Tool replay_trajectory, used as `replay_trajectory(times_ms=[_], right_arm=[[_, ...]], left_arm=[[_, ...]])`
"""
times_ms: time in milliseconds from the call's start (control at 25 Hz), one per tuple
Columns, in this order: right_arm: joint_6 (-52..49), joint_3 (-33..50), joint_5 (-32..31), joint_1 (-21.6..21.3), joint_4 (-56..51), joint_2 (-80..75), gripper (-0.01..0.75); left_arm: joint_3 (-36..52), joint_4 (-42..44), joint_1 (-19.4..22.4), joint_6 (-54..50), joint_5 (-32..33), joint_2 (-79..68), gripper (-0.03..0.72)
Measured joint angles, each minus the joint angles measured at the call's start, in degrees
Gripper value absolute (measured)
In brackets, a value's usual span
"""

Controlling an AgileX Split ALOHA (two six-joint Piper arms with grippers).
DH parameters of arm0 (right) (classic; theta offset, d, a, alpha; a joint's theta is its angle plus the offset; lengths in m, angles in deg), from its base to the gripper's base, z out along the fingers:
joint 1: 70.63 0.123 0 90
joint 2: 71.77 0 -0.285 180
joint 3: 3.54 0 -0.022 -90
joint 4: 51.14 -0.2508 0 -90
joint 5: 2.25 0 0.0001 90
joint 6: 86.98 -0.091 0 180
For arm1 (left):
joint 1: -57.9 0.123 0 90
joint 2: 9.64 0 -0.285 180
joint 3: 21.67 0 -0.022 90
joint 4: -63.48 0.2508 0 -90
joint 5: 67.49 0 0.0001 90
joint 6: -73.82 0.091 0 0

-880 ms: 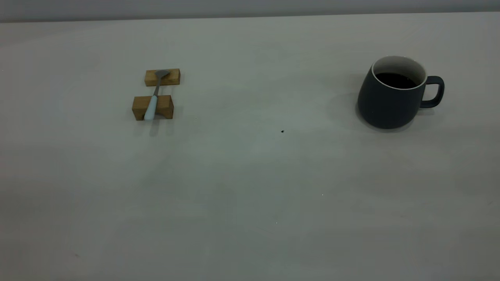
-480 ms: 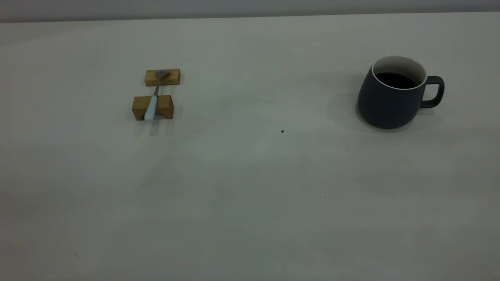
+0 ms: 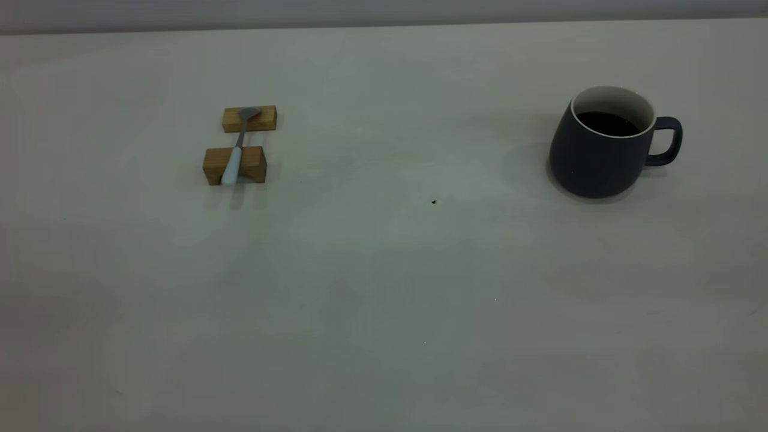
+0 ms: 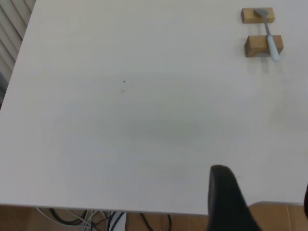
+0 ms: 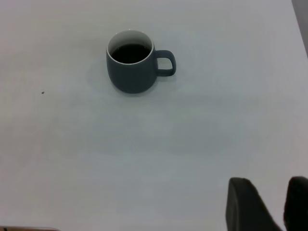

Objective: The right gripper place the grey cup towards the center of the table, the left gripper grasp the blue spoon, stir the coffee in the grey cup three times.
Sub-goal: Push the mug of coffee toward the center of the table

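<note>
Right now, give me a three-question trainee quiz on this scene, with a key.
1. True or false: the blue spoon lies across two wooden blocks.
2. The grey cup holds: A) nothing B) coffee C) the spoon.
3. In the exterior view, which way does the cup's handle point?

Key: 1 true. 2 B. 3 Right, away from the spoon.

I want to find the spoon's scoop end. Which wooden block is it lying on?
The flat, farther small wooden block holds the blue spoon's grey metal bowl; the taller notched wooden block nearer the camera holds its pale handle.
</note>
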Motion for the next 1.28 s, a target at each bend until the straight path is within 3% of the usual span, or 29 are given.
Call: replay_trajectory(times_ms=[640, 760, 960, 1120, 1280], right_arm=[[-4.62, -1.63, -2.12, 0.00, -1.73, -2.04, 0.262], [-5.17, -5.93, -3.19, 0.00, -1.35, -9.89, 0.334], [-0.94, -13.34, 0.48, 0.00, 1.60, -28.21, 0.538], [7.40, -16.71, 9.55, 0.00, 1.52, -42.85, 0.685], [17.10, -18.57, 18.24, 0.00, 0.44, -56.60, 0.726]], left_arm=[[0.00, 0.00, 0.00, 0.00, 0.00, 0.00, 0.463], [0.00, 0.00, 0.00, 0.00, 0.00, 0.00, 0.463], [0.00, 0.00, 0.00, 0.00, 0.00, 0.00, 0.463], [0.00, 0.00, 0.00, 0.00, 0.00, 0.00, 0.463], [0.00, 0.00, 0.00, 0.00, 0.00, 0.00, 0.463]])
